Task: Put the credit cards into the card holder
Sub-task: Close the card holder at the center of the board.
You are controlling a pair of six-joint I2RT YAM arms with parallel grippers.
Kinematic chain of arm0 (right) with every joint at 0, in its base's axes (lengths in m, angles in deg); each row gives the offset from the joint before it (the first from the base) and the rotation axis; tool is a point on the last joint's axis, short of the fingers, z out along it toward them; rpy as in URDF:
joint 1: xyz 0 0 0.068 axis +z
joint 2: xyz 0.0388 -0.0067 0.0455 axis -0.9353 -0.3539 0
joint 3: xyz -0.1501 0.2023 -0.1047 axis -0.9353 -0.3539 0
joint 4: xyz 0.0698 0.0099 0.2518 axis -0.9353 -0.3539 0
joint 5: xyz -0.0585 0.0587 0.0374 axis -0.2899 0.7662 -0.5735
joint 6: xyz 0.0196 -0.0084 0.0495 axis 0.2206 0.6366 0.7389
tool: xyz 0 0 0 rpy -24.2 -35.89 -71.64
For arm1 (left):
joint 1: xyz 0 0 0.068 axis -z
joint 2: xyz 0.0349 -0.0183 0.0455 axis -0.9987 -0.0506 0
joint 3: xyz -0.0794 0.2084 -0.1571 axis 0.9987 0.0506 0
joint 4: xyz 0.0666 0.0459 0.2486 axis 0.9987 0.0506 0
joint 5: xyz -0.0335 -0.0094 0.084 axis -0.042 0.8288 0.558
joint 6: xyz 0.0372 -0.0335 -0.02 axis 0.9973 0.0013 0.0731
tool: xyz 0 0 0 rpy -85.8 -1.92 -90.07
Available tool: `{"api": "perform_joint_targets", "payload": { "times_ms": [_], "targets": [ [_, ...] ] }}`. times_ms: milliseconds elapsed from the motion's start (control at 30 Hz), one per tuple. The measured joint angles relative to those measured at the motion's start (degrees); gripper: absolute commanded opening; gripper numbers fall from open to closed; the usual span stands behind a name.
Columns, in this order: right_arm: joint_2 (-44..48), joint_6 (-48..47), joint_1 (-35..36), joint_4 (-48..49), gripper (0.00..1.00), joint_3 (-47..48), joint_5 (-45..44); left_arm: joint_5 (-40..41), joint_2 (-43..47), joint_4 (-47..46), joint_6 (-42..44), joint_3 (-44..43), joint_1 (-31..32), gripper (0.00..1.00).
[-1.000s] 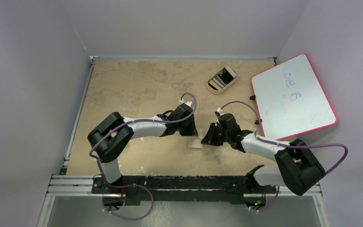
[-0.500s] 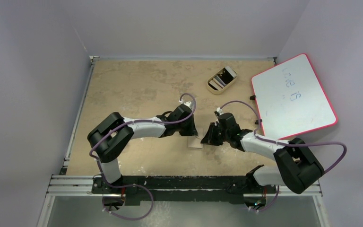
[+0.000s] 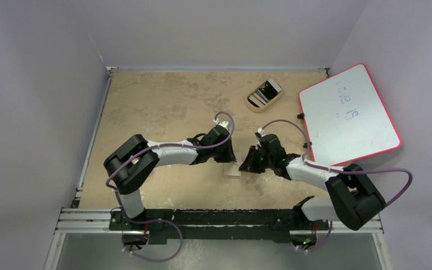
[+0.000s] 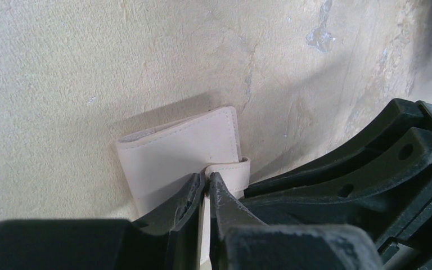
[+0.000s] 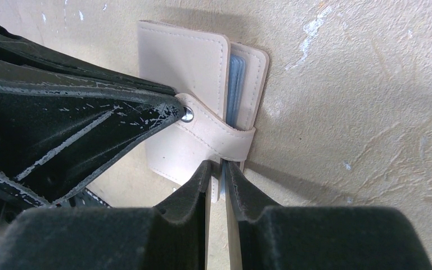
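Down at the near middle of the tabletop [image 3: 163, 101] the two arms come in nose to nose over the card holder [image 3: 232, 170], a small pale tan bifold lying flat and folded shut between them. Seen from the right wrist, the clear plastic sleeves show as thin blue-grey edges tucked between the holder's two panels. The snap tab [image 5: 225, 135] wraps round that open edge and lies across the top panel. Its metal stud [image 5: 187, 114] sits right at the tip of the black finger coming in from the left arm. The left gripper [image 4: 207, 181] has its jaws drawn almost together at the end of the tab, with only a slit between them and a sliver of pale leather showing in it. Whether they pinch that leather or merely stand over it, I cannot tell. The right gripper [image 5: 218, 167] meets the holder from the other side, its jaws closed on the holder's edge just below where the tab folds over. Well apart from all this, toward the far right of the tabletop, sits a tan oval tray [image 3: 254, 104] with a white-edged slab [image 3: 270, 89] in it. Beside that, at the right edge, is a red-rimmed whiteboard [image 3: 349, 112] with some handwriting on it.
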Motion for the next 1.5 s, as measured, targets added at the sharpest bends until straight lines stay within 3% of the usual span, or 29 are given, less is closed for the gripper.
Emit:
{"api": "perform_joint_targets", "payload": {
  "times_ms": [500,633,1500],
  "targets": [
    [0.0,-0.1,0.0,0.0,0.15,0.0,0.0,1.9,0.5,1.2,0.0,0.0,0.9,0.08],
    [0.0,-0.2,0.0,0.0,0.15,0.0,0.0,1.8,0.9,2.1,-0.2,0.0,0.9,0.00],
    [-0.4,-0.5,0.0,0.0,0.15,0.3,0.0,0.4,1.0,5.7,-0.5,-1.3,1.2,0.00]
  ]
}}
